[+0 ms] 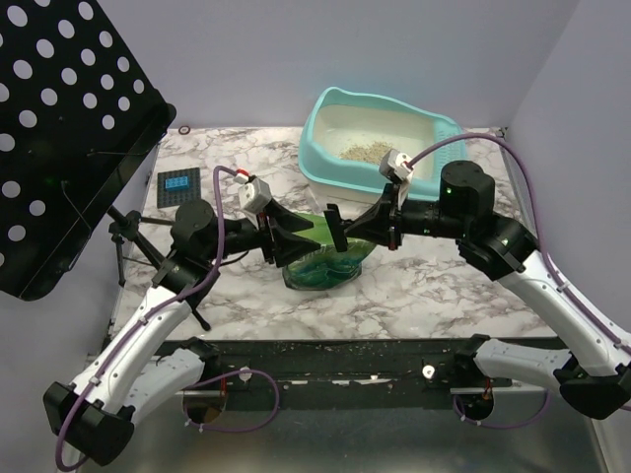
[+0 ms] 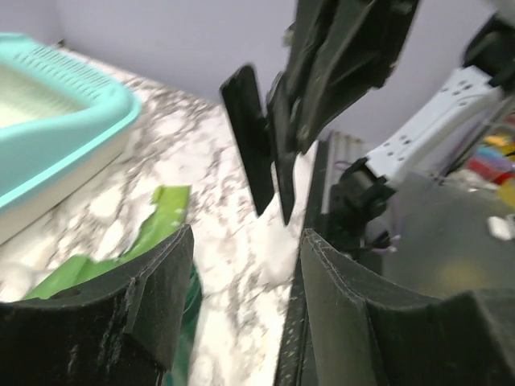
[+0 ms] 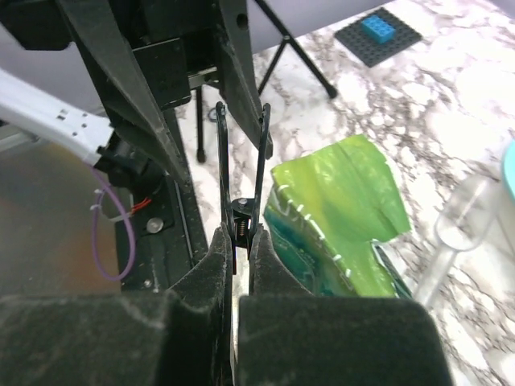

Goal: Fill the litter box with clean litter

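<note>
The turquoise litter box [image 1: 330, 163] stands at the back of the table with a small patch of beige clean litter [image 1: 367, 150] inside; its rim also shows in the left wrist view [image 2: 72, 133]. A crinkly green bag [image 1: 325, 261] stands in front of it, between my grippers. My right gripper [image 3: 240, 237] is shut on a black spring clip [image 3: 240, 161], held just above the bag's top edge [image 3: 338, 201]. My left gripper [image 2: 245, 241] is open and empty, facing the clip [image 2: 257, 145] from the left, with both fingers clear of the bag [image 2: 153, 233].
A clear plastic scoop [image 3: 459, 233] lies on the marble behind the bag. A black perforated panel [image 1: 59, 128] on a tripod [image 1: 128, 232] overhangs the left side. A dark plate with a blue brick [image 1: 178, 184] lies at back left. A black rail [image 1: 325, 355] runs along the front edge.
</note>
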Robot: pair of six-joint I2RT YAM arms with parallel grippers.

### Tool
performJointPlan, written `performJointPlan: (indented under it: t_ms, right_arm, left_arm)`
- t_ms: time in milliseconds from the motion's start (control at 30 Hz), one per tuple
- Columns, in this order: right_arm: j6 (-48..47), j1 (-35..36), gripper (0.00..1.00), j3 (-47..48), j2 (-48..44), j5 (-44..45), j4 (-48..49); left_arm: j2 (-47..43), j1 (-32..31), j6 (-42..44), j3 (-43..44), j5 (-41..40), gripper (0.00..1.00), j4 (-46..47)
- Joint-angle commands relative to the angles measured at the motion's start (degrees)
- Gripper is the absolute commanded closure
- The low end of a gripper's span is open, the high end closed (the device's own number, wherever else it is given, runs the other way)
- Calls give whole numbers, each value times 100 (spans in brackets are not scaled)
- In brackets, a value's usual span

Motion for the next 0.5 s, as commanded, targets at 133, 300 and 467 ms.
performJointPlan:
  t_ms: [133, 300, 467]
  right_arm:
    - [-560, 1, 100, 429, -27, 1764, -890]
    - [-886, 1, 100, 472, -19, 2116, -1040]
    - [-1246, 1, 100, 586, 95, 1984, -1128]
  left_arm:
    - [130, -42, 2111, 278, -1273, 37, -2139]
    - [332, -235, 2850, 138, -1643, 39, -2403]
    - [657, -306, 2983, 76, -1432, 39, -2333]
